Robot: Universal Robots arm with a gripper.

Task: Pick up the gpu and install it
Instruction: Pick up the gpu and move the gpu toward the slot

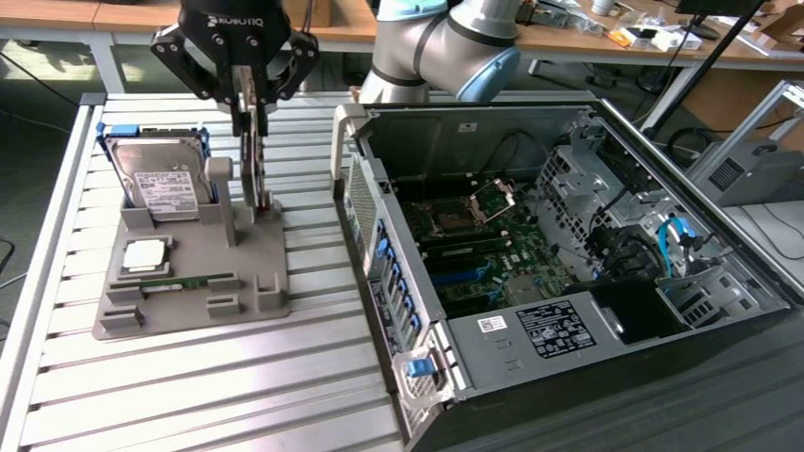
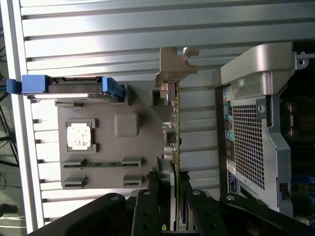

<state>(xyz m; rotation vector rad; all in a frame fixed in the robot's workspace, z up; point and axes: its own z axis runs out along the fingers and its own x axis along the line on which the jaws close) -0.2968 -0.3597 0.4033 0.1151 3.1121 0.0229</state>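
In the upper left of the exterior view the gripper hangs straight above the gpu. Its jaws are about half closed and pinch the card's upper edge, since the card stands on edge in a slot of the grey holder, just beside the hard drive. The holder rests on a slatted metal desk with the open computer case at centre right, motherboard exposed; cluttered wooden desks line the top of the frame.
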